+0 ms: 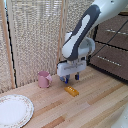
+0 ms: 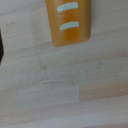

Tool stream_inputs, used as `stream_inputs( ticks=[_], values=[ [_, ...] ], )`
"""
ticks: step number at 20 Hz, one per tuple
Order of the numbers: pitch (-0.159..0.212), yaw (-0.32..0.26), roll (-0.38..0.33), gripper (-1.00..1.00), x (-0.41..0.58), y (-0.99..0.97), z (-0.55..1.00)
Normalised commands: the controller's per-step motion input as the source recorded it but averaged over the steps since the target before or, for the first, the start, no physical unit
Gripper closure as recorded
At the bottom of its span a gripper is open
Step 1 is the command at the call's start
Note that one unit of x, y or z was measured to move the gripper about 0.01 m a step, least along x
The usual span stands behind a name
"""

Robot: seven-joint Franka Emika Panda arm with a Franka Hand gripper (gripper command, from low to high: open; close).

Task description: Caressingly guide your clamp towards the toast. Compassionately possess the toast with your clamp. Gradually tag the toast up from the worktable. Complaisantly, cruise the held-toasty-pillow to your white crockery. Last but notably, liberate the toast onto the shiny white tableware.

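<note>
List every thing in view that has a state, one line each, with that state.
Gripper: open, empty, hovering just above the toast.
Toast: lying flat on the wooden table, not gripped; in the wrist view it shows two pale stripes.
White plate: empty, flat on the table.
Pink mug: upright; contents cannot be seen.

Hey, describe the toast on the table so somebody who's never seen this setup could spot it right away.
Start at the light wooden worktable and find the white robot arm's clamp hanging above its middle. Just below and in front of the fingertips lies the toast, a small flat orange-yellow slab, with two pale stripes in the wrist view. It is far smaller than the pink mug and the white plate toward the exterior view's left.
</note>
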Motion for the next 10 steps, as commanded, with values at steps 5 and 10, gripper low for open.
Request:
stream_inputs(
  ticks=[5,10],
  values=[
    [0.089,0.095,-0.035,-1.00,0.131,-0.03,-0.29],
    [0.108,0.092,-0.007,-1.00,0.144,-0.13,-0.22]
  ],
)
